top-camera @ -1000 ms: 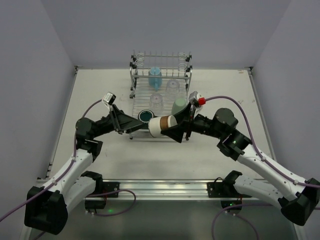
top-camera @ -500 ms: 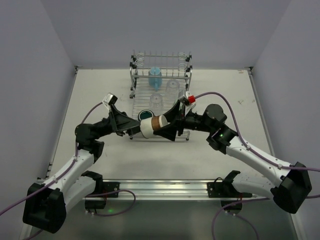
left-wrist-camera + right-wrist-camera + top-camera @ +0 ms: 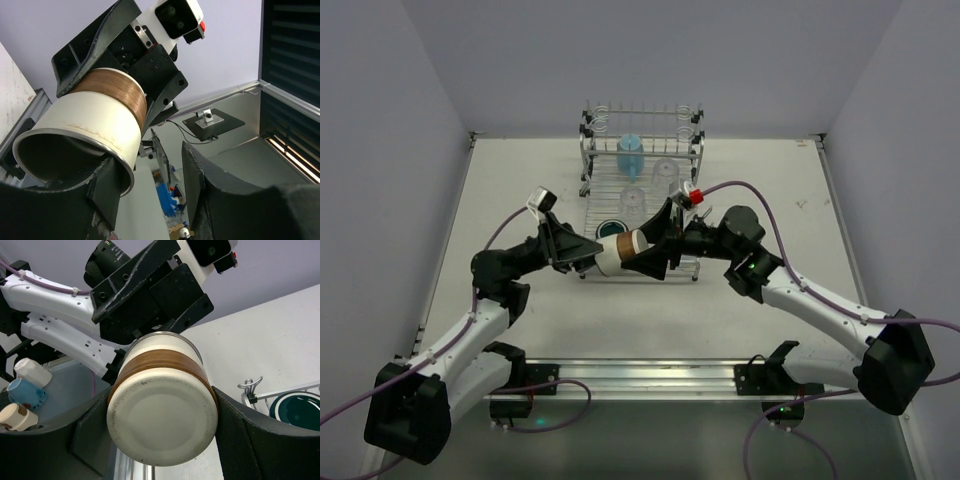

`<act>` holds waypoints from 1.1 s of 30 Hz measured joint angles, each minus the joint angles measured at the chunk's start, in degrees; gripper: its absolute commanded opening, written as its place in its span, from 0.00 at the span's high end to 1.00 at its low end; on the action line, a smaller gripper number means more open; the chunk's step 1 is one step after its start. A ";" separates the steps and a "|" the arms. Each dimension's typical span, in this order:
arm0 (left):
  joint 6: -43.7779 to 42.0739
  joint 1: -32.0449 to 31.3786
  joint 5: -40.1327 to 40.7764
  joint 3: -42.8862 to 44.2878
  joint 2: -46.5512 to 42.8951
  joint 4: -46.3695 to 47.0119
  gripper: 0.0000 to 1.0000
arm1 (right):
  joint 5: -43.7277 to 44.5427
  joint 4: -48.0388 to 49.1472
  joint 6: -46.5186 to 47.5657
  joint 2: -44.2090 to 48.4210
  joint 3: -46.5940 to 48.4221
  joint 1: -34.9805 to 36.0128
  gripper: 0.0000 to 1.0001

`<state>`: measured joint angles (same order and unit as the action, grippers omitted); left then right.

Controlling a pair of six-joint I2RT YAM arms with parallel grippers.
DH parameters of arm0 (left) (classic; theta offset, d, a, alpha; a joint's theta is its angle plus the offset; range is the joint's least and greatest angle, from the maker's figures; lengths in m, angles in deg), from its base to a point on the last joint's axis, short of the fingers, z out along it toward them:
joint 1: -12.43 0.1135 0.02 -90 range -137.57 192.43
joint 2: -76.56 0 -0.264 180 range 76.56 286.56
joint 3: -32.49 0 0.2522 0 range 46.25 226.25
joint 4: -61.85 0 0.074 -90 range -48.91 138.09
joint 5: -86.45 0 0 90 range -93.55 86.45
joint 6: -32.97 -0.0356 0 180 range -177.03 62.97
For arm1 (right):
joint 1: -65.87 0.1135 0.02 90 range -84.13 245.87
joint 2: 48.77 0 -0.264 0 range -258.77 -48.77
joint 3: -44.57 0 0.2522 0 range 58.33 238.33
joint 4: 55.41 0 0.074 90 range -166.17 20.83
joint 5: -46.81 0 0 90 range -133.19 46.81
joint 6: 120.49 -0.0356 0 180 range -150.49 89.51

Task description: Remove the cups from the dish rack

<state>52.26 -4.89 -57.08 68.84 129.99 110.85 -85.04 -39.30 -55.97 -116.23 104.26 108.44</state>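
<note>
- Top view: the beige cup (image 3: 617,250) is held on its side at the 6 o'clock edge of the dish rack (image 3: 640,135), clear of the worktop (image 3: 650,320).
- The right end effector (image 3: 642,250) is seen at the cup's 3 o'clock side, and the left end effector (image 3: 582,254) at its 9 o'clock side, where the open mouth points.
- On the rack, a light blue cup (image 3: 630,152) is seen toward 12 o'clock. Two clear tumblers (image 3: 665,172) are set near the middle, and a dark teal mug (image 3: 611,229) at about 7 o'clock.
- Left wrist view: the cup's open mouth is turned toward the camera at 9 o'clock. The left end effector's fingers (image 3: 220,200) are spread apart. The rim is overlapped by the 7 o'clock finger, and nothing is clamped between the two.
- Right wrist view: the cup's flat base is shown at the centre, with its brown band behind it. It is clamped by the right end effector's pads (image 3: 92,432) at 9 and 3 o'clock.
</note>
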 measured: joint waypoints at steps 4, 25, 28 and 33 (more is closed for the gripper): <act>0.90 -0.11 0.04 0.00 0.09 0.26 0.75 | -0.42 1.53 -0.04 -0.11 0.00 0.02 1.00; -28.74 10.97 -0.76 7.32 -3.61 -32.30 1.00 | 9.35 -17.77 3.89 1.49 7.69 -0.70 0.01; -39.67 15.30 2.49 12.39 -3.28 -44.41 1.00 | 14.40 -23.82 4.63 3.52 10.29 -0.35 0.01; -58.99 18.16 15.98 24.44 -2.51 -68.06 1.00 | 30.14 -38.25 5.18 -0.92 23.08 -0.74 0.01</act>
<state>-6.73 13.27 -41.11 93.28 127.47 42.79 -54.90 -77.55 -50.79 -117.15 127.34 107.69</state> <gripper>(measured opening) 0.040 0.987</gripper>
